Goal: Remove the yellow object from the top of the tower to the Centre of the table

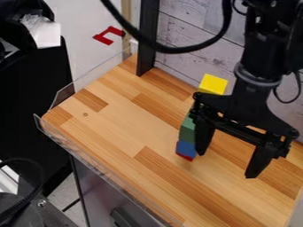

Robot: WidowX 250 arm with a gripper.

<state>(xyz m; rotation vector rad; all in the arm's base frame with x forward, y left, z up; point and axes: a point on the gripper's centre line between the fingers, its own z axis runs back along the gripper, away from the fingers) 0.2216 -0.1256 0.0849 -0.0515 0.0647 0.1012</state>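
The gripper (227, 165) hangs at the right over the table, open, its two fingers wide apart and nothing seen between them. A yellow block (213, 84) shows at the top of the tower, just above and behind the gripper's left side. Lower in the tower are a green block (187, 130), a blue block (186, 148) and a sliver of a red block (186, 157) at the bottom. The left finger stands directly beside the green and blue blocks in this view. The gripper's body hides the part of the tower just below the yellow block.
The wooden table (118, 128) stretches left and forward of the tower, with a clear plastic rim (98, 164) along its front left edge. A black post (148, 40) stands at the back edge, beside a whitewashed plank wall (189, 26). A black cable (160, 46) loops above the table's back.
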